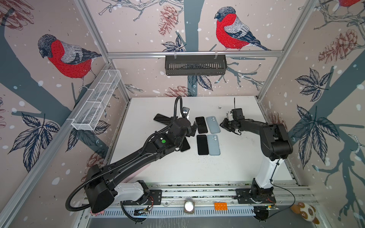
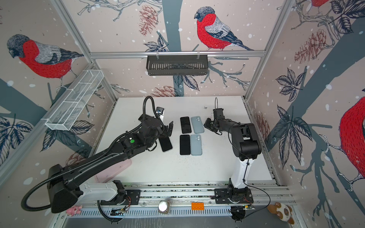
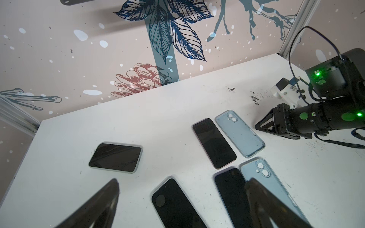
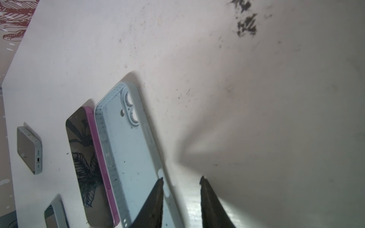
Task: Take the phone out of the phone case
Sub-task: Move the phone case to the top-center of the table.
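The cased phone (image 2: 166,144) lay just left of the frame's middle under the wide-open left gripper (image 2: 167,131), which probably needed to pinch its long sides softly; the partly open right gripper (image 2: 205,124) held nothing.

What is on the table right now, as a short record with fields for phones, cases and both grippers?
surface: white table
bare phones: far phone, near phone, screens up
empty cases: far blue case, near blue case, each beside a bare phone
still cased: sideways phone, phone by left arm
left gripper: open, empty
right gripper: partly open, empty, beside far blue case
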You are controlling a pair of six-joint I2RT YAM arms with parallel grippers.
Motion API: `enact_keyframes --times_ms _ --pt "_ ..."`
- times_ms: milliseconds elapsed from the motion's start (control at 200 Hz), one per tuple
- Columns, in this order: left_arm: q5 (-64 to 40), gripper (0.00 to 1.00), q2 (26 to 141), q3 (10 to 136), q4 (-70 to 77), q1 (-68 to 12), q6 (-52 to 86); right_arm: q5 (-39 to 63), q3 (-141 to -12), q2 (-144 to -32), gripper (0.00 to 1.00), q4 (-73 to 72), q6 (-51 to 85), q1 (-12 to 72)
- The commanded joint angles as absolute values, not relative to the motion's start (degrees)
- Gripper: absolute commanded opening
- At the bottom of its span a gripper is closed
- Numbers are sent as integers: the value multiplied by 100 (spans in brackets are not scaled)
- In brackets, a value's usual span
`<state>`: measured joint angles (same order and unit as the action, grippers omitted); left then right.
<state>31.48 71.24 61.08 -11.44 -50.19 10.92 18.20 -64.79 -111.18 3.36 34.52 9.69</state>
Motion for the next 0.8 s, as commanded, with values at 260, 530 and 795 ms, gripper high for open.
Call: enact_keyframes --times_ms 260,530,795 --pt "3463 99 6830 5833 -1427 -4906 1596 1836 -6627 -11366 28 273 3620 1273" --pt "3302 99 6938 5748 -1413 -4696 1865 1907 -6603 -11356 28 207 3665 1418" --pt "3170 99 7170 5551 -1361 -4637 2103 1982 -6581 -11316 29 119 3562 1485"
